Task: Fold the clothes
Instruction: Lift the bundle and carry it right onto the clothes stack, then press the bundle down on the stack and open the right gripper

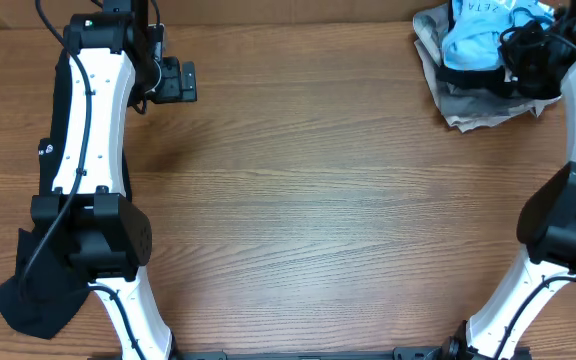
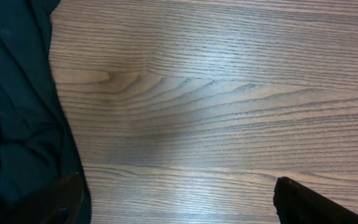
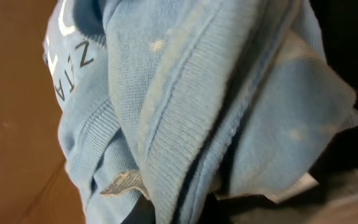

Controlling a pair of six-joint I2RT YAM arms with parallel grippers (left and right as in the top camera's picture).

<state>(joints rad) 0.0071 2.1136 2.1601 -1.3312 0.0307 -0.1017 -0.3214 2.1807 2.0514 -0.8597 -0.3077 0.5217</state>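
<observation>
A crumpled light blue T-shirt [image 1: 471, 40] with white lettering lies on top of a clothes pile at the table's far right corner. My right gripper [image 1: 521, 47] is down in that pile. In the right wrist view the blue T-shirt [image 3: 185, 93] fills the frame, and its ribbed folds run bunched into my right gripper [image 3: 185, 213], which is shut on the cloth with its fingers mostly hidden. A black garment [image 1: 30, 292] lies at the near left, partly under the left arm. My left gripper [image 1: 175, 80] stands open over bare wood, with black cloth [image 2: 14, 99] to its left.
Grey garments [image 1: 483, 103] lie beneath the blue shirt in the far-right pile. The wooden table [image 1: 328, 200] stretches between the two arms. The left arm's base stands at the near left, the right arm's base at the near right.
</observation>
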